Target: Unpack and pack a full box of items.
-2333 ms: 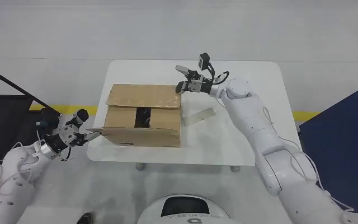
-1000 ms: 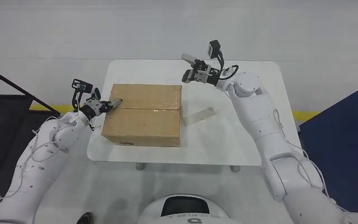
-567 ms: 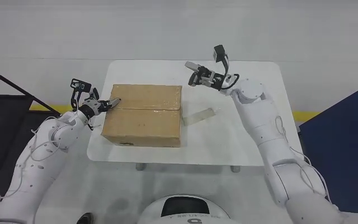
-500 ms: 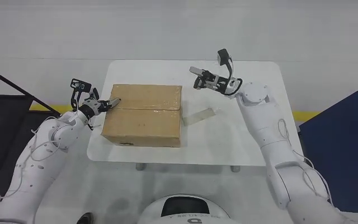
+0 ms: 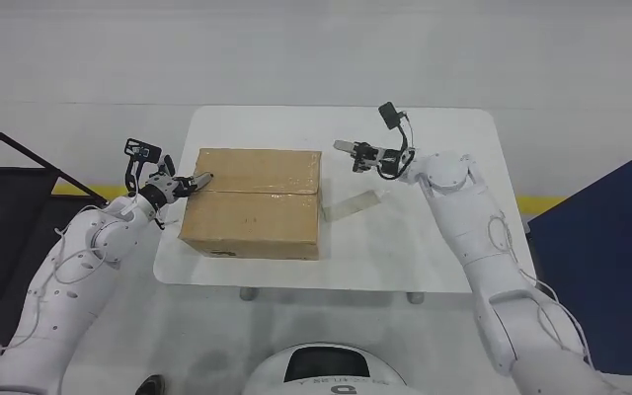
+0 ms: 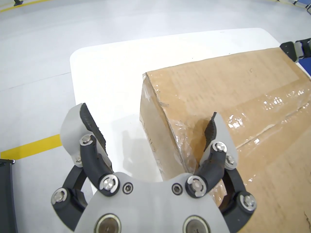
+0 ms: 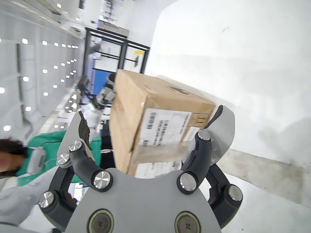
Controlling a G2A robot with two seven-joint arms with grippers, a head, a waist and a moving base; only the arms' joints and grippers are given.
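A: Sitting closed on the white table (image 5: pixel 434 237), the cardboard box (image 5: pixel 255 202); a pale strip (image 5: pixel 353 205) lies just right of it.

B: Grippers?

A: Left gripper (image 6: pixel 148 112) spread wide at the box's left end, one finger over its top edge. Right gripper (image 7: pixel 150 111) spread too, beyond the box's far right corner, apart.

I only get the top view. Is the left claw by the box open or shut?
Observer: Open. Left wrist view shows the left claw straddling the box at its end edge, one finger above its top, one beside it.
Kid: Is the box taped?
Observer: Yes, shiny clear tape covers its top seam.
Kid: What's on the end facing the right claw?
Observer: White barcode labels.
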